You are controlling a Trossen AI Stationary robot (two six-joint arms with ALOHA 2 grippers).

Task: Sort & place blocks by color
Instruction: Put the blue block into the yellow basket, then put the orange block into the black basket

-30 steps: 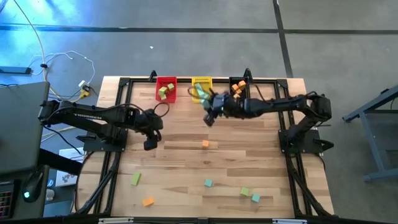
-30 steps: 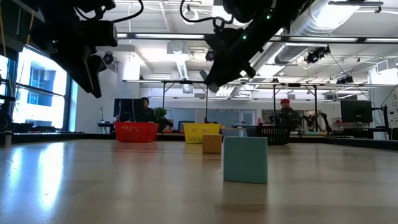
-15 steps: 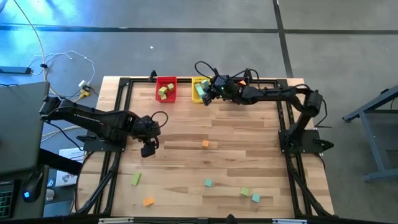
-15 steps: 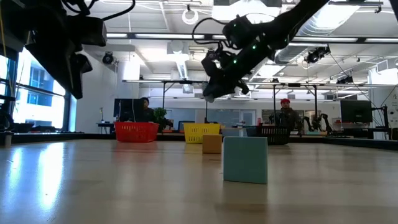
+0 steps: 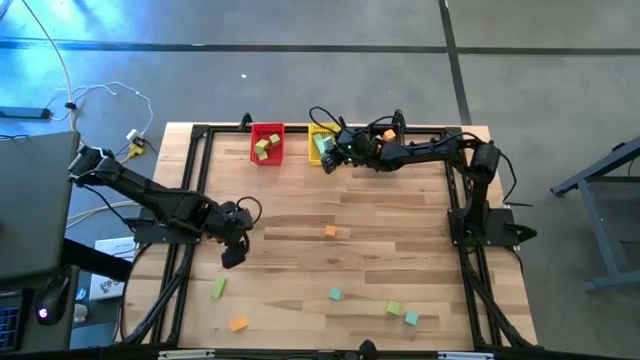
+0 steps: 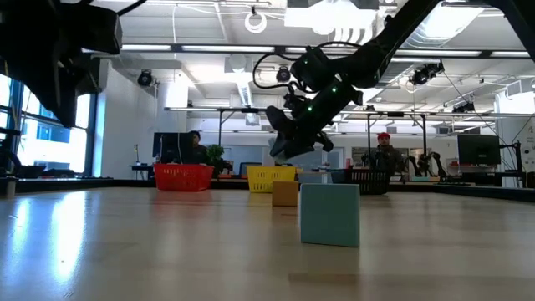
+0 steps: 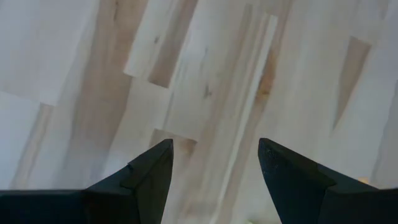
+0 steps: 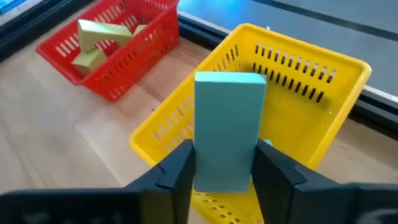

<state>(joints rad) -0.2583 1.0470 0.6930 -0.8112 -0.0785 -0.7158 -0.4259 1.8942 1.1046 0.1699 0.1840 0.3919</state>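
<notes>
My right gripper [image 8: 225,177] is shut on a teal bar [image 8: 229,118] just above the near wall of the yellow bin [image 8: 323,81]; in the high view it hangs at the bin's near side [image 5: 331,157]. The red bin [image 8: 134,46] beside it holds yellow-green blocks [image 8: 99,34]. The black bin [image 5: 384,134] holds orange blocks. My left gripper [image 7: 214,165] is open above bare wood, left of the table's middle [image 5: 232,256]. Loose on the table lie an orange cube [image 5: 330,231], a green bar [image 5: 218,288], an orange block [image 5: 238,324], a teal cube [image 5: 335,294] and a green and teal pair [image 5: 402,313]. My right gripper pinches the teal bar's lower half [image 8: 225,163] between its two fingers [image 8: 178,169], one on each long side. The bar stands up past the fingertips, lifted clear over the yellow bin's near wall.
The three bins stand in a row along the far edge, red, yellow, black from left to right. A black frame runs round the table's sides. The low view shows the teal cube [image 6: 329,215] and orange cube [image 6: 285,193] close by, and people beyond the table.
My right gripper has carried the teal bar toward the far edge to the yellow bin and come lower over it. My left gripper has moved toward the near edge and a little left, staying open.
</notes>
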